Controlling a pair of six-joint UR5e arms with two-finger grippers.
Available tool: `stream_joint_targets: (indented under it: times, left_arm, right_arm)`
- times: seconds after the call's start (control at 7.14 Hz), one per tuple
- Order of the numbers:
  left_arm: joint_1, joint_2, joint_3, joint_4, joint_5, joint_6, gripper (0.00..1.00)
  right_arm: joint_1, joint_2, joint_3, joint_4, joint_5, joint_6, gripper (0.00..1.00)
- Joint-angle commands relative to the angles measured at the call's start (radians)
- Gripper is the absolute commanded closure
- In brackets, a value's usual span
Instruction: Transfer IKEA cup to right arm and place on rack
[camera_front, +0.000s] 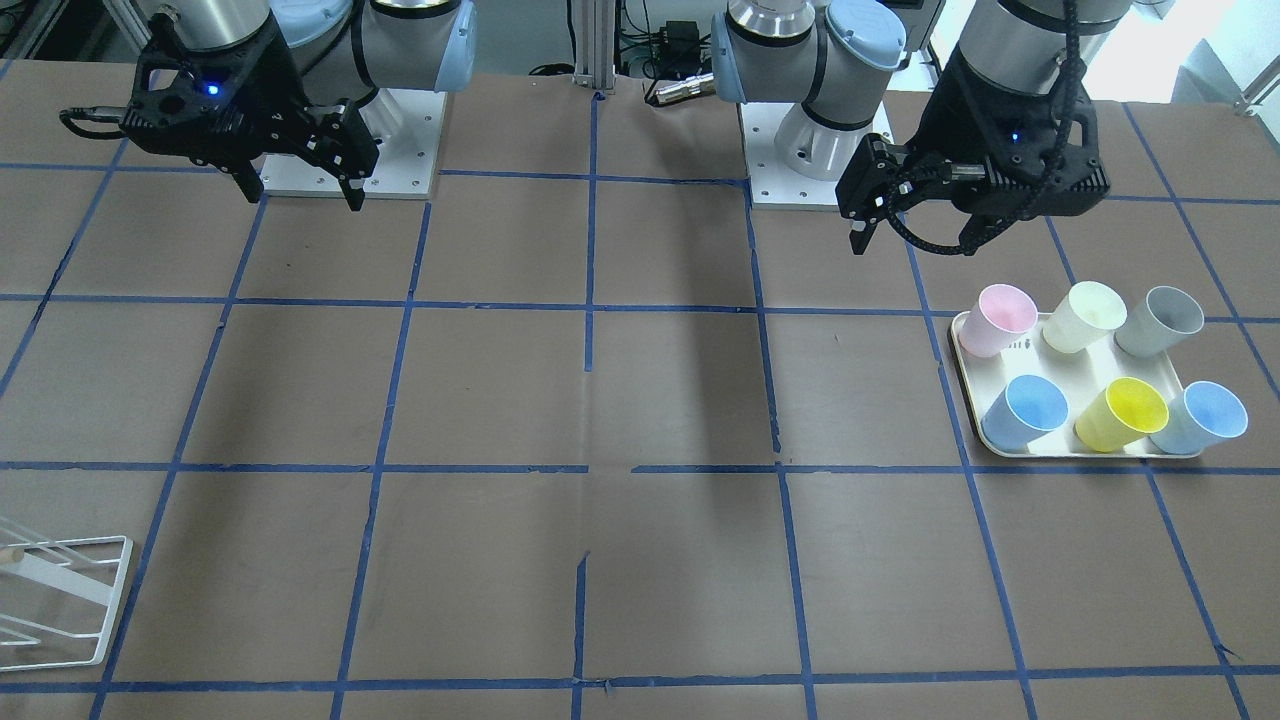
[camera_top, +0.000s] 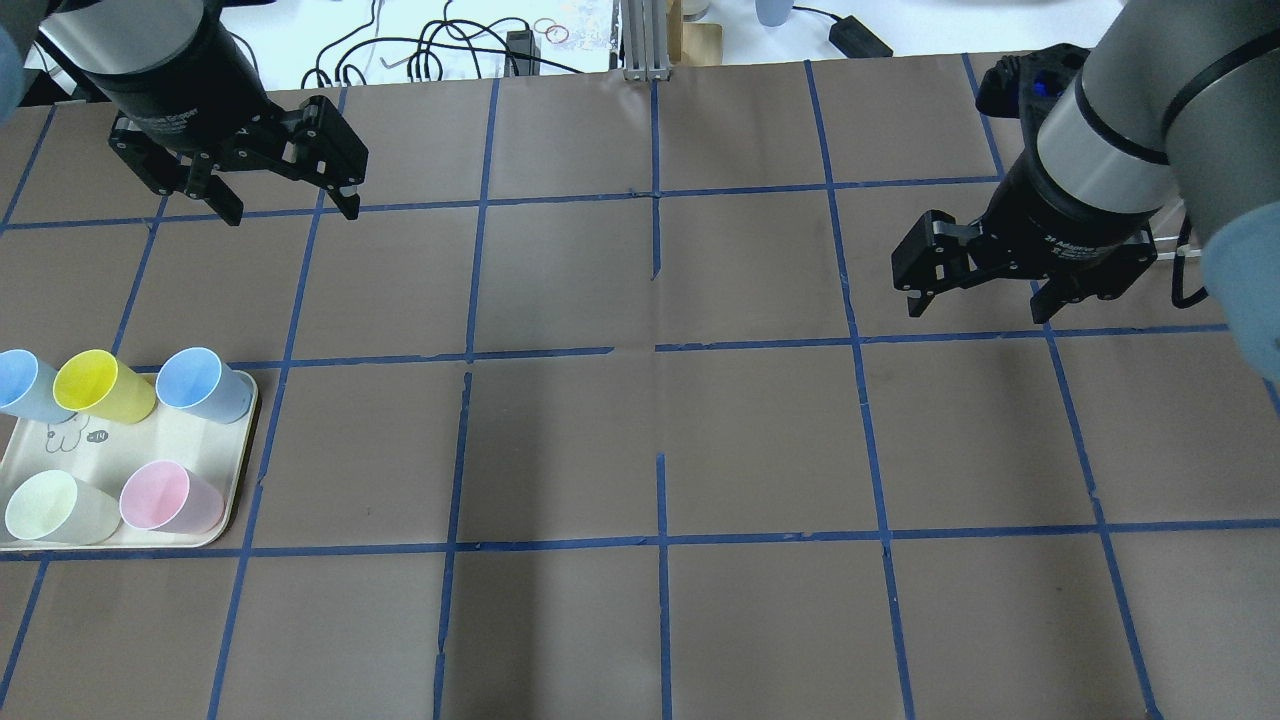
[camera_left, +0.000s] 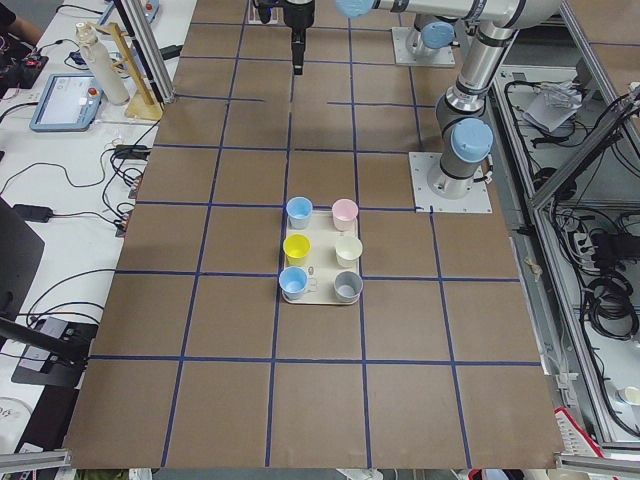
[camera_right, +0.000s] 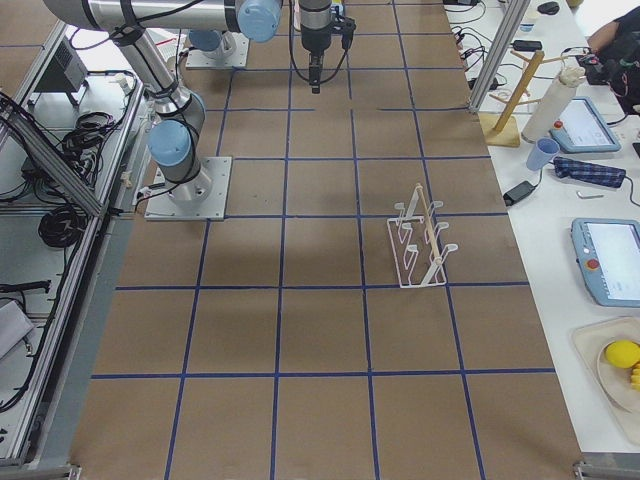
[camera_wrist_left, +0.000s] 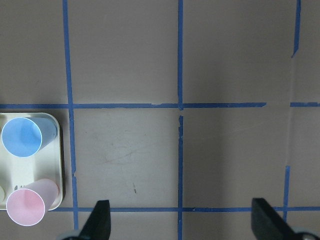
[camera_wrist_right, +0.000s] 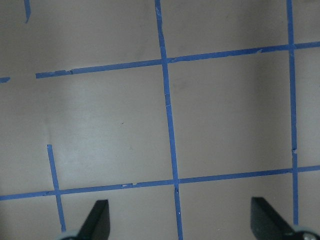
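Note:
The pale pink IKEA cup (camera_front: 998, 318) stands upright at a corner of the cream tray (camera_front: 1075, 368) among other pastel cups. It also shows in the overhead view (camera_top: 168, 497), the exterior left view (camera_left: 344, 212) and the left wrist view (camera_wrist_left: 27, 206). My left gripper (camera_top: 290, 213) hangs open and empty above the table, beyond the tray and apart from the cups (camera_front: 910, 240) (camera_wrist_left: 182, 225). My right gripper (camera_top: 976, 312) is open and empty over bare table on the other side (camera_front: 302, 198) (camera_wrist_right: 180, 222). The white wire rack (camera_right: 418, 250) stands on the right arm's side, far from both grippers (camera_front: 62, 582).
The tray also holds a cream cup (camera_front: 1085, 315), a grey cup (camera_front: 1160, 320), two blue cups (camera_front: 1025, 410) and a yellow cup (camera_front: 1122, 412). The brown table has a blue tape grid. Both arm bases stand at the robot's edge.

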Motion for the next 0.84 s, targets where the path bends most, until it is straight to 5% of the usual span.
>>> stream_joint_targets:
  times: [0.0, 0.42, 0.7]
  left_arm:
    - [0.0, 0.004, -0.005, 0.0, 0.0, 0.001, 0.0]
    - [0.015, 0.015, -0.031, -0.015, 0.003, 0.043, 0.0]
    - [0.153, 0.028, -0.098, -0.018, 0.02, 0.254, 0.0]
  right_arm:
    - [-0.001, 0.0, 0.0, -0.004, 0.0, 0.001, 0.0]
    - [-0.001, 0.0, 0.002, -0.001, 0.0, 0.001, 0.0]
    - [0.001, -0.003, 0.002, 0.002, -0.002, 0.002, 0.0]
